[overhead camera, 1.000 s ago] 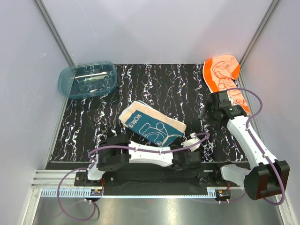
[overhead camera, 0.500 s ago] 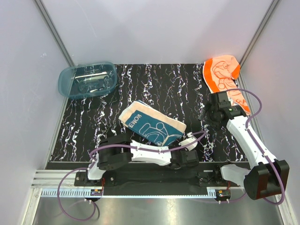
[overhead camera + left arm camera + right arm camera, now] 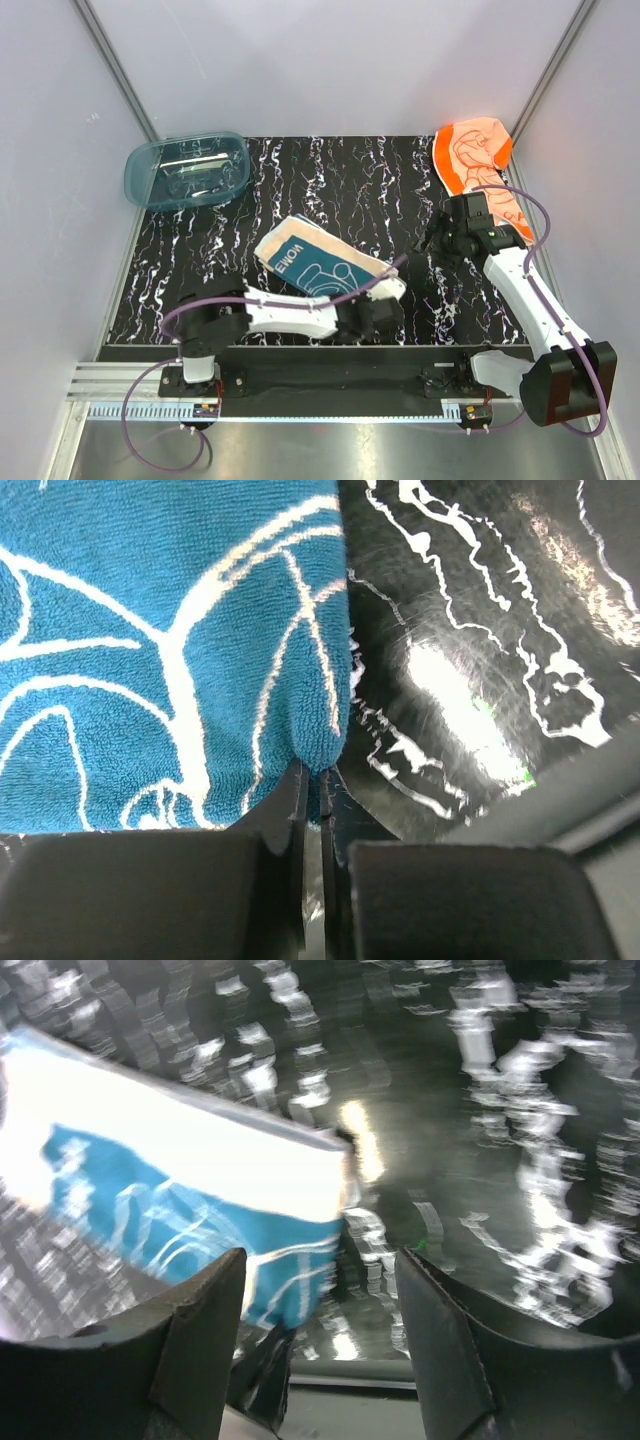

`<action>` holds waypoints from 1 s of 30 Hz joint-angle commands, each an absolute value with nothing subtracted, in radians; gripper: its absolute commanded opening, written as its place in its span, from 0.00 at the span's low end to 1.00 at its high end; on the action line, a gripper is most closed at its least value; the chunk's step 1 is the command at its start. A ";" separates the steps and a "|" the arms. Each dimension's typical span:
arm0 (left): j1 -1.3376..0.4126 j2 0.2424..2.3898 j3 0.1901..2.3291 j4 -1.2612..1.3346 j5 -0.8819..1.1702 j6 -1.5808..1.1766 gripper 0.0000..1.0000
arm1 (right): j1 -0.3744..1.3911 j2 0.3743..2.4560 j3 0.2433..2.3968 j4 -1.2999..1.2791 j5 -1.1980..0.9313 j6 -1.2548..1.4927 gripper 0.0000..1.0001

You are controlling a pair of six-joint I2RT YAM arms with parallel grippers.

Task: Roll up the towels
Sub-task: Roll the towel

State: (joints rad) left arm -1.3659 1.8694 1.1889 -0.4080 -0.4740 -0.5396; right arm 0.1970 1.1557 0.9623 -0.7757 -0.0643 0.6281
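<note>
The black marbled table (image 3: 330, 180) fills the middle of the top view. On it the right arm (image 3: 525, 290) runs up the right side of the frame, and the left arm (image 3: 285, 315) lies low along the bottom edge, reaching toward the centre.

The teal towel (image 3: 315, 262) lies flat and unrolled just below the centre of the frame, set at a slant, with its cream edge along the upper right side. The translucent blue tub (image 3: 187, 170) sits in the upper left corner of the table, well apart from it. The orange towel (image 3: 472, 155) is crumpled in the upper right corner, partly against the wall, just above the right arm's wrist.

The left gripper (image 3: 311, 780) is closed, its jaws pressed almost together, and the folded lower right corner of the teal towel (image 3: 150, 630) runs into the slit between the tips (only the very tip of the cloth looks pinched). The right gripper (image 3: 320, 1290) stands wide apart with nothing between its jaws, right of the teal towel (image 3: 180, 1210); its wrist picture is blurred.
</note>
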 commanded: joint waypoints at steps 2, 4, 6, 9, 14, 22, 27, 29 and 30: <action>-1.263 1.715 1.123 -0.275 -0.169 -0.544 0.00 | 0.199 1.176 0.992 -0.676 -0.290 0.583 0.68; -1.230 1.688 1.088 -0.247 -0.059 -0.555 0.00 | 0.199 1.190 0.991 -0.686 -0.285 0.578 0.70; -1.175 1.645 1.060 -0.195 0.016 -0.592 0.00 | 0.199 1.181 0.982 -0.675 -0.282 0.578 0.72; -1.091 1.586 0.980 -0.083 0.179 -0.678 0.00 | 0.201 1.164 0.954 -0.646 -0.313 0.583 0.73; -0.964 1.533 0.858 0.086 0.356 -0.834 0.00 | 0.221 1.166 0.936 -0.611 -0.357 0.586 0.73; -0.752 1.480 0.625 0.429 0.524 -1.156 0.00 | 0.258 1.147 0.939 -0.535 -0.388 0.604 0.71; -0.674 1.460 0.520 0.480 0.505 -1.287 0.00 | 0.342 1.160 0.934 -0.442 -0.417 0.612 0.69; -0.646 1.463 0.511 0.439 0.494 -1.287 0.00 | 0.366 1.169 0.925 -0.404 -0.440 0.627 0.67; -0.641 1.468 0.515 0.413 0.488 -1.278 0.00 | 0.394 1.181 0.919 -0.358 -0.449 0.632 0.66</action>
State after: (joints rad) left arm -0.6636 1.4967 0.5175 0.3603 0.4671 -1.2137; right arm 0.3485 1.1709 0.9298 -0.4896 -0.3912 0.6136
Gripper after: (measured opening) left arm 0.036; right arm 0.668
